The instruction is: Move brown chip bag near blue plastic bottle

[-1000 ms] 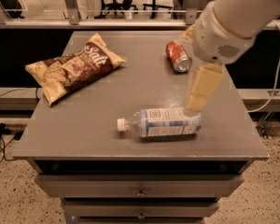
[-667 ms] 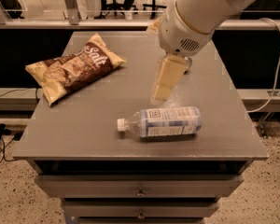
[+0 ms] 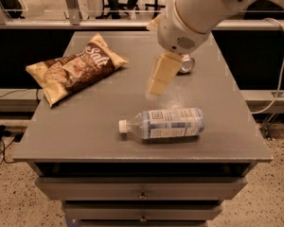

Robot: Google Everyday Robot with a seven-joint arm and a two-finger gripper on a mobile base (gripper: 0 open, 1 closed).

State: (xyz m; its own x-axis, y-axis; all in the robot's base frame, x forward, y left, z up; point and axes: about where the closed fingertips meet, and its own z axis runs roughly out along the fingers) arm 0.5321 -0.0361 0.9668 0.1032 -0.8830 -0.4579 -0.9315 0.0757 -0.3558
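Observation:
The brown chip bag (image 3: 73, 70) lies flat at the back left of the grey table (image 3: 85, 131), with its white "Salt" lettering facing up. The blue plastic bottle (image 3: 168, 123) lies on its side near the front middle, its white cap pointing left. My gripper (image 3: 154, 91) hangs from the large white arm above the middle of the table. It is between the bag and the bottle, a little above and behind the bottle, and holds nothing. It is well to the right of the bag.
A red soda can (image 3: 186, 64) lies on its side at the back right, partly hidden behind my arm. Drawers (image 3: 142, 193) sit under the table's front edge. A cable (image 3: 279, 70) hangs at the right. A railing runs behind the table.
My arm and gripper have swung left from over the table's right side to its middle, covering part of the can. The bag and the bottle have not moved.

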